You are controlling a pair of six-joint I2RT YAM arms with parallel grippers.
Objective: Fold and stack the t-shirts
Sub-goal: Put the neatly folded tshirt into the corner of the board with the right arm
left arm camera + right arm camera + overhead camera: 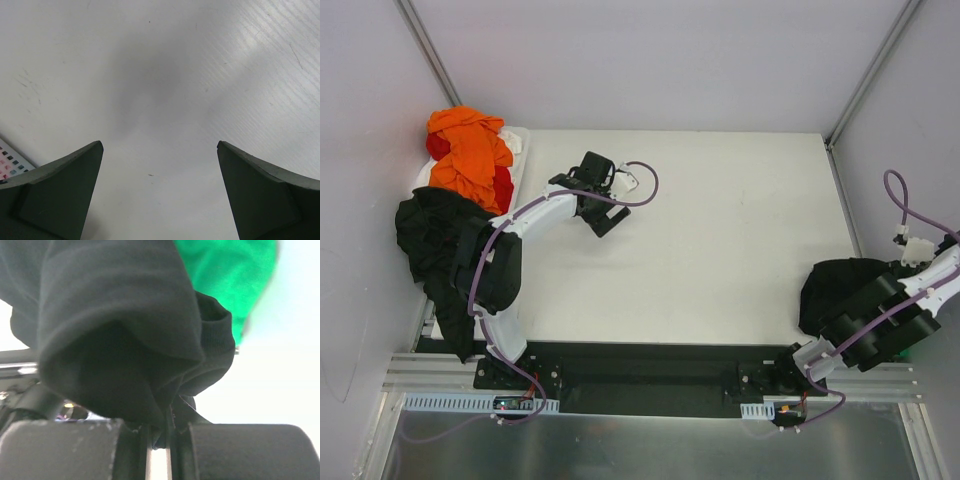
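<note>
A black t-shirt (832, 288) hangs bunched at the table's right edge. My right gripper (160, 432) is shut on a fold of this black t-shirt (115, 325), and a bright green t-shirt (225, 275) shows behind it. In the top view the right gripper is hidden by its own arm and the cloth. At the far left lies a pile: an orange t-shirt (470, 155) on a red one (503, 186), and another black t-shirt (438, 238) draped over the table's side. My left gripper (600, 200) (160, 145) hovers open over bare table, holding nothing.
The pile rests on a white tray (518, 138) at the back left. The tray's holed side peeks in beside my left finger. Metal frame posts (868, 75) and grey walls enclose the white table (720, 240).
</note>
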